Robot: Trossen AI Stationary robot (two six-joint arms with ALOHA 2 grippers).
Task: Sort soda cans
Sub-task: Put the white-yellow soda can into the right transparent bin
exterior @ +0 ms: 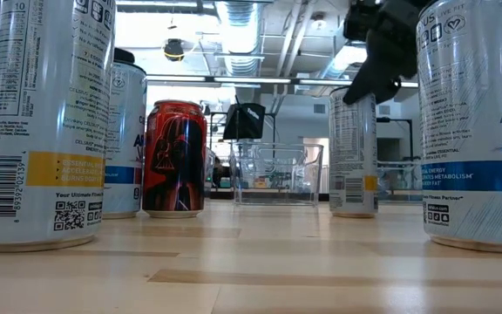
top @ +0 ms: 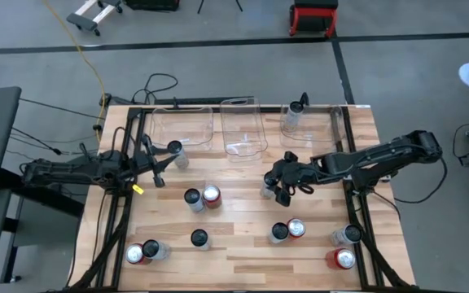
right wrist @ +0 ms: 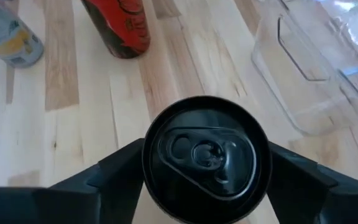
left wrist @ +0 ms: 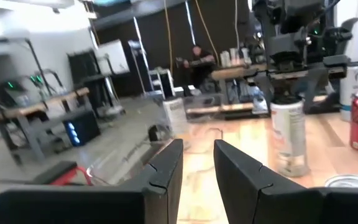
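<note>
My right end effector [right wrist: 205, 163] straddles a dark-topped can [right wrist: 207, 155] mid-frame on the surface [right wrist: 73, 118], fingers beside its wall, not yet clamped. It's rigid, slick, tippy; I'd grip mid-body.

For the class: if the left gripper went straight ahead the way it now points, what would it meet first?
Probably the silver can in the right-hand clear bin: it stands slightly off the line between the left gripper's fingers. Depth is unclear, so it might pass beside it.
</note>
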